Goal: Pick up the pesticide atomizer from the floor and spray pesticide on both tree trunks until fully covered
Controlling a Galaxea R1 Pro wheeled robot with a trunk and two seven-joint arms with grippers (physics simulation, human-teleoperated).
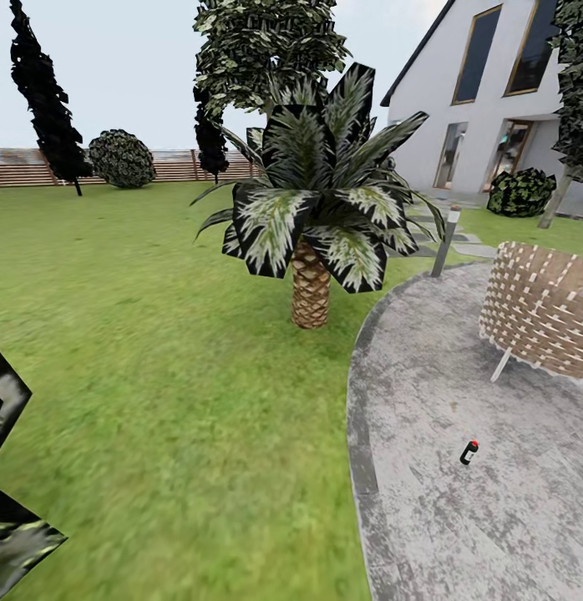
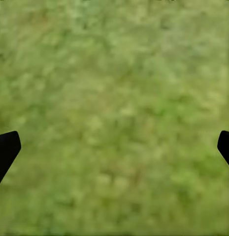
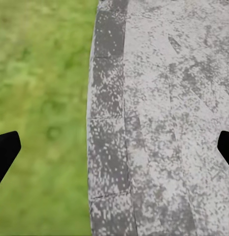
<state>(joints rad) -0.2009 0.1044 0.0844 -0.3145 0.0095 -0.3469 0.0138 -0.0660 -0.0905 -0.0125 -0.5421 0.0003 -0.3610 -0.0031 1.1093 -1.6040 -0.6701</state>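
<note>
The pesticide atomizer (image 1: 468, 452), a small black bottle with a red cap, stands on the grey stone patio (image 1: 458, 517) at the right. A tree with dark green foliage (image 1: 266, 42) rises behind a short palm (image 1: 312, 242), which hides its trunk. Another tree's leaning grey trunk (image 1: 555, 200) shows at the far right by the house. My left gripper (image 2: 114, 147) hangs open over grass, its black fingertips (image 2: 6, 147) far apart. Open as well, my right gripper (image 3: 114, 147) hangs over the patio's curved edge (image 3: 107, 123), nothing between its fingers.
A wicker chair (image 1: 542, 305) stands on the patio's far right, a short grey lamp post (image 1: 446, 240) beyond it. The lawn (image 1: 141, 334) runs to a slatted wooden fence (image 1: 24, 167), with a round bush (image 1: 122, 159) and a thin black-leaved tree (image 1: 45, 100). Dark leaves (image 1: 12, 534) intrude at lower left.
</note>
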